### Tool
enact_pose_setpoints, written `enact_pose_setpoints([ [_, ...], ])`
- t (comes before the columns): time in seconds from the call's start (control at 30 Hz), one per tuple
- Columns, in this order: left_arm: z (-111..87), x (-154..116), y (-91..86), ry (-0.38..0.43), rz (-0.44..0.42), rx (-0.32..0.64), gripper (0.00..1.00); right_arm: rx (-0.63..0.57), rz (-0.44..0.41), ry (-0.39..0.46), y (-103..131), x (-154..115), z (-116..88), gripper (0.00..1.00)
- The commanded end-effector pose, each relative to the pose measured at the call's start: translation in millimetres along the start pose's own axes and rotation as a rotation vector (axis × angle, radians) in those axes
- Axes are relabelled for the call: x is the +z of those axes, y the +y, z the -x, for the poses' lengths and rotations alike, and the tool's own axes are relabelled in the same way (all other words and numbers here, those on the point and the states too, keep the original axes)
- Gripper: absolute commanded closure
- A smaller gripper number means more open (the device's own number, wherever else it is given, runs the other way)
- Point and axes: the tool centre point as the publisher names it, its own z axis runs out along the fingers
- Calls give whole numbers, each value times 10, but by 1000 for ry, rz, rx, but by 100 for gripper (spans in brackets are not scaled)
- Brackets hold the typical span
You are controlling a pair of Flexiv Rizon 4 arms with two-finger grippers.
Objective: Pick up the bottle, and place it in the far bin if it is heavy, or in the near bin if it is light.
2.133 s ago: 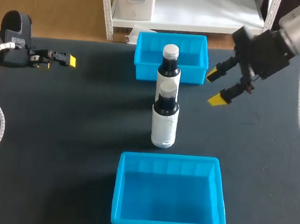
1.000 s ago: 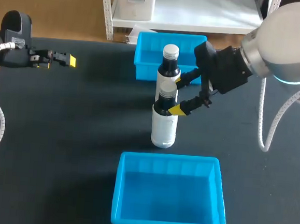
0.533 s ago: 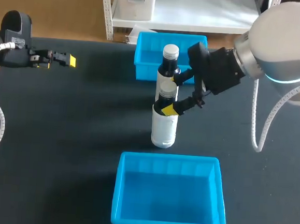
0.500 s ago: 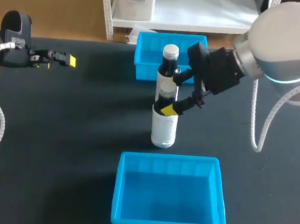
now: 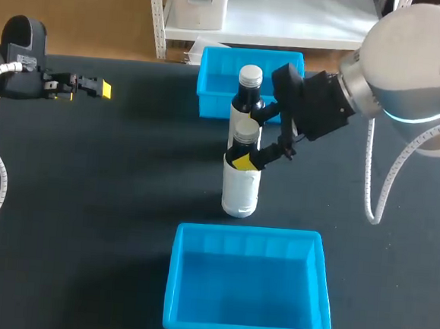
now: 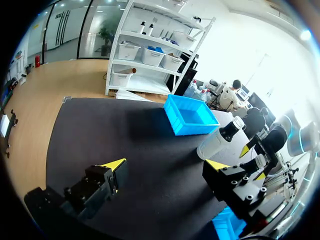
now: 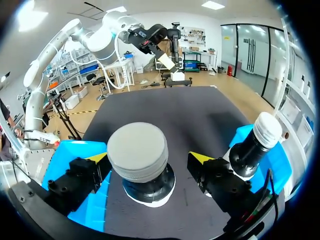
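Observation:
Two dark bottles with white labels stand upright in a line at the table's middle. The near bottle [image 5: 241, 183] has my right gripper [image 5: 249, 140] open around its neck, one yellow tip on each side. In the right wrist view its grey cap [image 7: 138, 150] sits between the fingers [image 7: 98, 159] with gaps on both sides. The far bottle [image 5: 249, 92] [image 7: 260, 139] stands just in front of the far blue bin [image 5: 212, 84]. The near blue bin [image 5: 179, 277] is empty. My left gripper [image 5: 96, 88] [image 6: 166, 164] is open at the far left, holding nothing.
My right arm's thick wrist and white cable [image 5: 371, 184] hang over the table's right half. From the left wrist view, the far bin [image 6: 192, 115] and a bottle [image 6: 220, 142] lie well ahead of the left gripper, across bare dark table top.
My right gripper has slid leftward, so its open fingers now stand on both sides of the near bottle's neck. The left arm and both bottles have stayed put.

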Motion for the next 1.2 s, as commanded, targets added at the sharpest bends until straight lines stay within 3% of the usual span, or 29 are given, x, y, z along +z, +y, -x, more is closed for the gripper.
enact_pose_setpoints([
  [0.03,0,0,0,0,0,0,0,0,-2,-3,9,-1,-7,0],
  [0.13,0,0,0,0,0,0,0,1,-3,-4,10,-6,-12,6],
  [0.23,0,0,0,0,0,0,0,1,-4,-5,8,-10,-14,25],
  [0.53,0,0,0,0,0,0,0,-1,1,-5,12,-5,-15,34],
  [0.63,0,0,0,0,0,0,0,-2,1,-5,13,-5,-16,41],
  [0.7,0,0,0,0,0,0,0,-2,1,-5,15,-7,-19,51],
  [1.1,0,0,0,0,0,0,0,-6,3,-8,18,-16,-17,54],
  [1.17,0,0,0,0,0,0,0,-7,3,-9,22,-15,-15,59],
  [1.2,0,0,0,0,0,0,0,-8,3,-9,25,-15,-14,68],
])
